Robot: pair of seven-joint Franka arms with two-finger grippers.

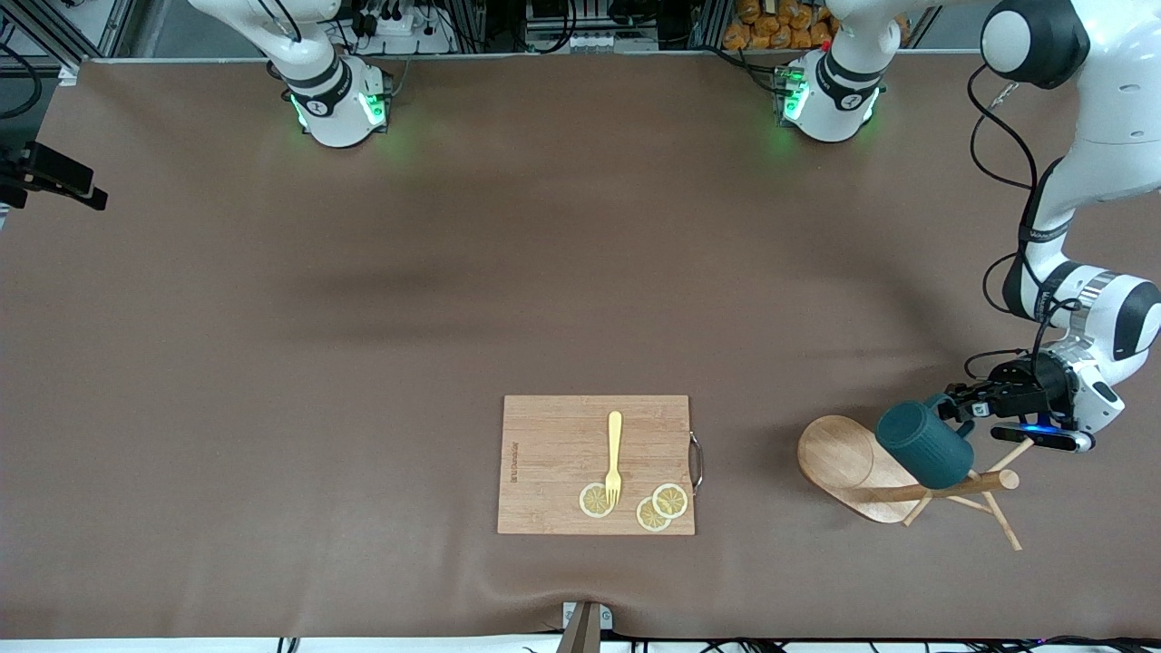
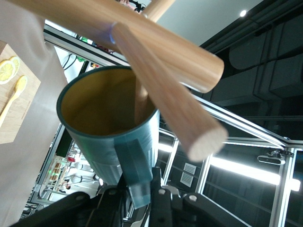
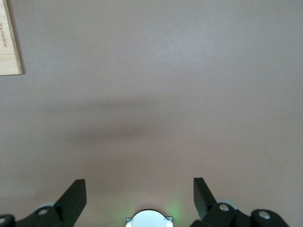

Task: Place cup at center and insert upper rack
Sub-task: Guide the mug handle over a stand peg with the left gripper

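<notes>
Closest to the front edge of the table (image 1: 272,363), about midway along it, a rectangular wooden cutting board (image 1: 553,435) lies flat with a metal handle (image 1: 697,461) on the side toward the left arm's end. A yellow fork (image 1: 614,453) rests on the board, its tines on one of three lemon slices (image 1: 670,500) grouped at the board's front corner nearest that handle.

Toward the left arm's end of the table, near the front edge, the upper rack (image 1: 853,464) stands upright, its round disc base flat on the table, its pole rising with the thin pegs near its top. The cup (image 1: 923,443) sits over one of those pegs; in the left wrist view the peg runs into the cup's (image 2: 111,127) yellowish mouth beside the rack's (image 2: 156,52) thicker pole.

The left gripper (image 1: 960,406) is clamped tight on the cup's handle, holding it at a peg high on the standing rack.

The right gripper (image 3: 139,196) waits, spread wide with nothing in it, over bare table, a corner of the cutting board (image 3: 9,42) in sight. The two arm bases stand along the back edge.
</notes>
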